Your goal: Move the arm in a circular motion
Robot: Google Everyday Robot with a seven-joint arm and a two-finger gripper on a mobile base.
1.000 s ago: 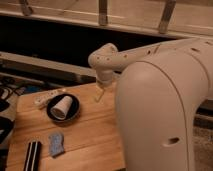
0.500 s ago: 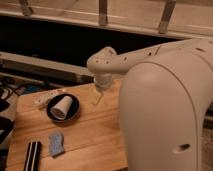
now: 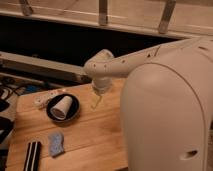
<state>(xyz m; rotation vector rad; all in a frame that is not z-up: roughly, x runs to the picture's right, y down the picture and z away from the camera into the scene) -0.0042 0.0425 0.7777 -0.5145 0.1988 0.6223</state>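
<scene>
Fills the right half of the view: one arm (image 3: 165, 100), cream shell bulking in front, tube reaching left to a rounded joint above the middle of the surface (image 3: 90, 145). Hangs from that joint over the far-middle boards: the gripper (image 3: 97, 102), small and yellowish, just right of the bowl. State of the jaws: cannot tell.

Shifted since a second ago: joint and gripper sideways, leftward and a touch nearer the bowl, height much the same. Reads as a sweep along an arc, so the circle looks under way rather than finished; touches nothing on the surface.

Count, largest down: one wooden surface; one black bowl (image 3: 73, 111) near the left edge, holding one white cup (image 3: 61, 107) on its side; one white strip (image 3: 46, 98) at the far-left edge; one dark striped block (image 3: 32, 156) at the near-left corner; one blue cloth (image 3: 55, 144) beside it.
</scene>
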